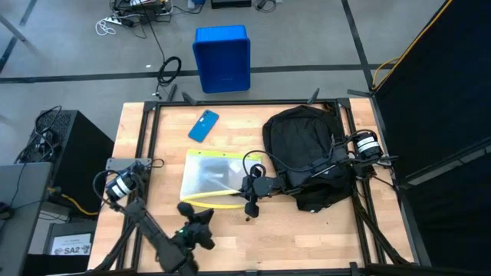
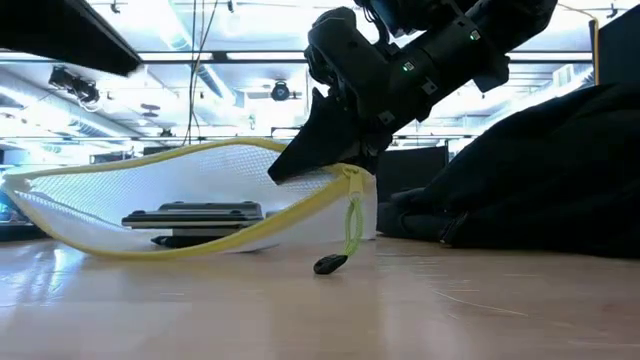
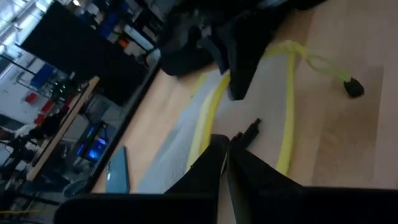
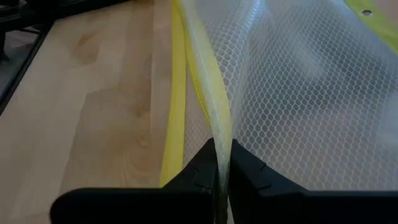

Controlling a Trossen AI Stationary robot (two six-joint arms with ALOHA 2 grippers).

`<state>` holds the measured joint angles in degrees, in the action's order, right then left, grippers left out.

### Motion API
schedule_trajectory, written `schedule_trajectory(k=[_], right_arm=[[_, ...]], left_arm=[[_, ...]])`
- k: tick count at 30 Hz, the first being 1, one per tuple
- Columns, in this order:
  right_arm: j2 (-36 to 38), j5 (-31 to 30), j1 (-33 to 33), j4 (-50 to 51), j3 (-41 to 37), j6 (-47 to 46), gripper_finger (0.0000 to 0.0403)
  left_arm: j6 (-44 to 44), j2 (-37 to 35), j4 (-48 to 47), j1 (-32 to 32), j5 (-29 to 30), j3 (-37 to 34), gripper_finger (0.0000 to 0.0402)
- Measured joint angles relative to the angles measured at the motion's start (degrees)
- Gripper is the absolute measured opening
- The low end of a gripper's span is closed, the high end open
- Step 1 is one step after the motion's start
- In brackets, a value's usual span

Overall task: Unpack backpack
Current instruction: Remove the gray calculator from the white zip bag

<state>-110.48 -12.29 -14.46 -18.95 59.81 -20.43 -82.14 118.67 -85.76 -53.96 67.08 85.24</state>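
**Right gripper pinches the mesh pouch beside the backpack**

From above, the black backpack [image 1: 307, 157] lies at the right side of the wooden table [image 1: 307, 238], close to its right edge. Just to its left sits a clear mesh pouch [image 1: 211, 178] with yellow trim, and a blue phone [image 1: 203, 126] lies nearer the far edge. The right gripper [image 1: 252, 186] reaches across the backpack to the pouch's right end. The left gripper [image 1: 186, 208] hovers near the table's near edge, just below the pouch. A blue bin [image 1: 222, 58] stands on the floor beyond the table.

At table height, the right gripper [image 2: 318, 150] lifts the pouch's [image 2: 190, 205] yellow rim, a zipper pull [image 2: 332, 263] dangling onto the wood; the backpack [image 2: 540, 180] bulks at the right.

The left wrist camera shows its own fingers [image 3: 208, 168] pressed together, holding nothing.

The right wrist camera shows its fingers [image 4: 202, 168] clamped narrowly on the pouch's yellow edge [image 4: 214, 106].
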Motion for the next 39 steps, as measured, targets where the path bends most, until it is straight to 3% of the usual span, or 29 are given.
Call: schedule_trajectory(k=[6,14,20,27,34,39], right_arm=[[0.0,0.67,-0.15,-5.5,-0.02,0.0,0.0],[0.0,3.66,-0.15,-8.34,-0.02,0.0,0.0],[0.0,6.0,-0.41,-8.29,-0.02,-0.37,0.0],[0.0,8.84,-1.5,-8.21,-0.02,-1.79,0.0],[0.0,9.75,-2.66,-8.06,0.32,-2.69,0.0],[0.0,9.68,-3.81,-6.49,2.38,-2.67,0.0]], left_arm=[[-0.34,-0.02,3.18,-2.18,-0.09,-4.04,0.0],[20.67,-0.02,21.73,2.54,-7.16,-9.67,0.0],[27.22,-0.02,25.49,4.89,-7.96,-10.52,0.0015],[30.62,-0.02,23.62,5.66,-14.5,-10.52,0.0092],[30.55,-0.04,23.1,6.02,-14.56,-10.5,0.0187],[30.15,-0.04,23.2,7.04,-14.42,-10.5,0.0231]])
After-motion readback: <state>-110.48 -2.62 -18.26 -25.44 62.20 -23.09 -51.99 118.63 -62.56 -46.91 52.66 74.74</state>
